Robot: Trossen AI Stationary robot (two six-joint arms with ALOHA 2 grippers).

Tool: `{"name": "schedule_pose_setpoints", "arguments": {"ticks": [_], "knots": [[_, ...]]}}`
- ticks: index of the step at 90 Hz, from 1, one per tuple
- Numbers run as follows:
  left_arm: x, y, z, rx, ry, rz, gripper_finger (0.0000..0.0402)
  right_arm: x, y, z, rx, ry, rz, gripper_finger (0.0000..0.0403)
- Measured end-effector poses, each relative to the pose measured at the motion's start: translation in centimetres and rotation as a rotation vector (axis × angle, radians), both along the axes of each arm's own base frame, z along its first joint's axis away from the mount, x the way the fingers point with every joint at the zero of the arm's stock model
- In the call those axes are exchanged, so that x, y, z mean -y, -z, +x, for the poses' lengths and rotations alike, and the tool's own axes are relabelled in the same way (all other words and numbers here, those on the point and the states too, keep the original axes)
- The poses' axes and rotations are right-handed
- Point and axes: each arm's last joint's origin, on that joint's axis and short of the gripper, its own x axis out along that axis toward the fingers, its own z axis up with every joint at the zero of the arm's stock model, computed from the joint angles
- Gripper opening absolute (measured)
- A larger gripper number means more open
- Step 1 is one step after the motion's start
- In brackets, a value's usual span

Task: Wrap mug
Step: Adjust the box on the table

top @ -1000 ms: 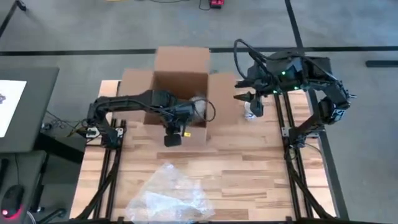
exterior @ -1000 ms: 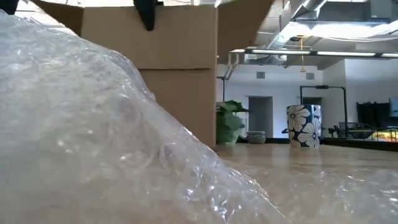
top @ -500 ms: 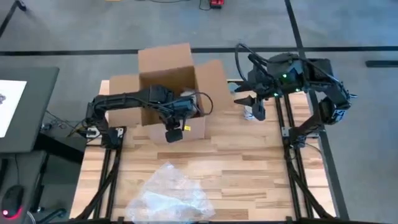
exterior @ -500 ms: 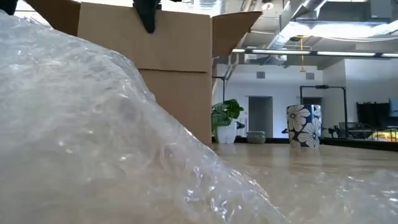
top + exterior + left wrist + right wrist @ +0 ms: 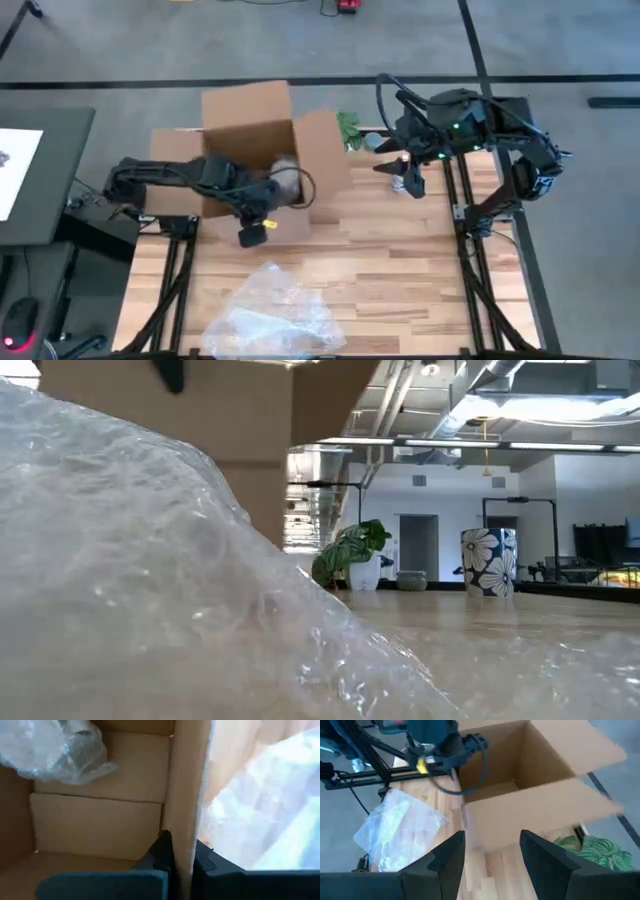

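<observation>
Left gripper (image 5: 181, 857): clamped on the near wall of the cardboard box (image 5: 255, 130), one finger inside the box and one outside, as the left wrist view shows; in the high view it sits at the box's front edge, on the left half of the table (image 5: 400, 270).
Cardboard box: open, flaps spread, standing on the table's far left part; in the low view it fills the upper left behind the loose wrap.
Wrapped mug (image 5: 65, 742): a bundle in clear bubble wrap, lying inside the box against its inner wall; the high view shows it as a pale lump (image 5: 285, 178) in the box opening.
Bubble wrap sheet (image 5: 270, 315): crumpled, loose on the table's near edge, well apart from the box.
Plant (image 5: 347, 128): green leaves just beside the box's right flap.
Flowered mug (image 5: 487, 563): upright at the table's far right part, beneath the right arm.
Right gripper (image 5: 491, 855): fingers spread apart, nothing between them, raised over the table's far right.
</observation>
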Motion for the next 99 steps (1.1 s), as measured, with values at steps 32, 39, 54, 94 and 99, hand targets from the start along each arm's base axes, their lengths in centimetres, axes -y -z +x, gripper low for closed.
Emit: {"name": "schedule_pose_setpoints", "arguments": {"ticks": [32, 39, 54, 94, 99], "knots": [[-1.3, 1.5, -3.1, 0.057, -0.054, 0.119, 0.0001, -0.1, 1.1, 3.4, 0.001, -0.064, 0.037, 0.0179], [-1.7, 1.4, -3.5, 0.059, -0.049, 0.15, 0.0002, -0.2, 1.7, 4.4, -0.019, -0.075, 0.047, 0.0179], [-2.3, 1.9, -3.8, 0.036, -0.015, 0.186, 0.0015, -0.5, 2.9, 6.2, -0.062, -0.088, 0.079, 0.0179], [-2.4, 1.5, -4.8, 0.005, 0.008, 0.193, 0.0146, -2.6, 2.9, 6.2, -0.062, -0.117, 0.127, 0.0179], [-2.2, 1.2, -4.9, 0.028, -0.025, 0.168, 0.0165, -2.9, 2.9, 6.2, -0.064, -0.123, 0.134, 0.0179]]}}
